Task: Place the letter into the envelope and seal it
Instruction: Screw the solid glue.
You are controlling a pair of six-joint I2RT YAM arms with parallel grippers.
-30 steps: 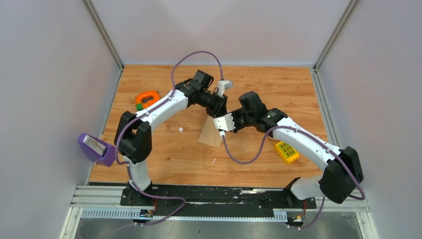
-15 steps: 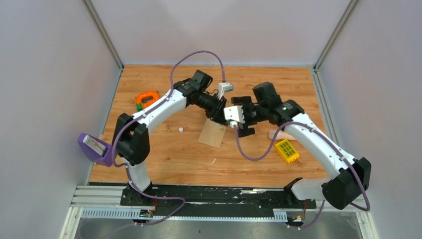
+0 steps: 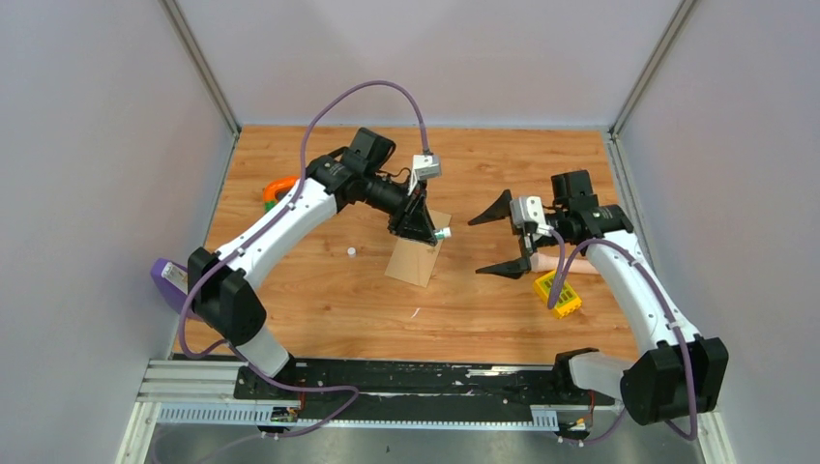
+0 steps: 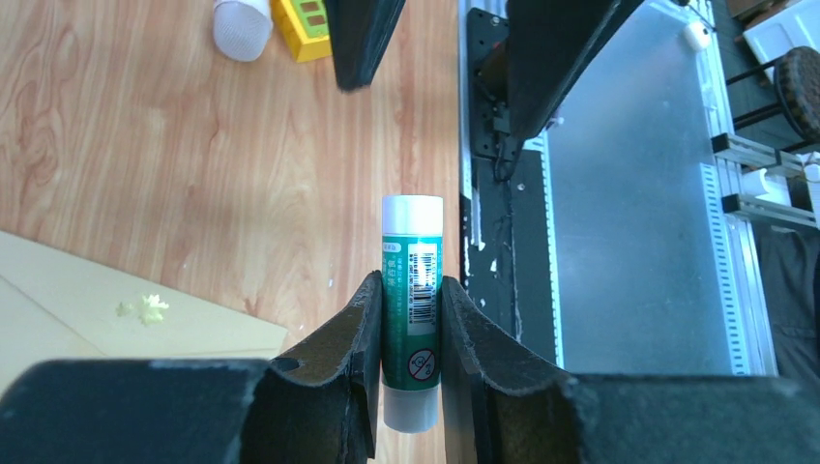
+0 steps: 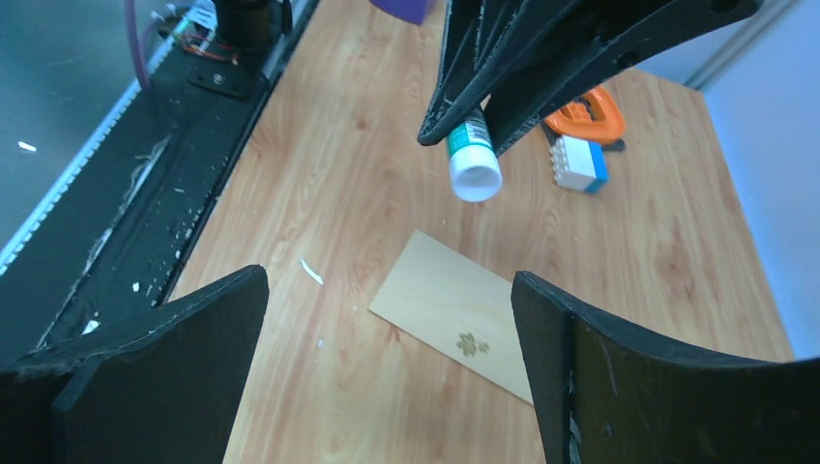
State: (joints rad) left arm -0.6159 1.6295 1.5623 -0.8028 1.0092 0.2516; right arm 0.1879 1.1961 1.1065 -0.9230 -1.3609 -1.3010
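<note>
Bright, even overhead light, faint soft shadows, envelope (image 3: 414, 263) in sharp focus

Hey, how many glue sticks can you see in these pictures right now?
1. The glue stick is pinched in the left hand, held in the air close to the envelope. Another could be hidden behind the arms.

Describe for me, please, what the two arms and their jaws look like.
Both the left arm and the right arm have white link shells with black joint housings. A lilac cable loops along each to a small white camera block at the wrist. The jaws are matte black, tapering to points. No markings are legible.
</note>
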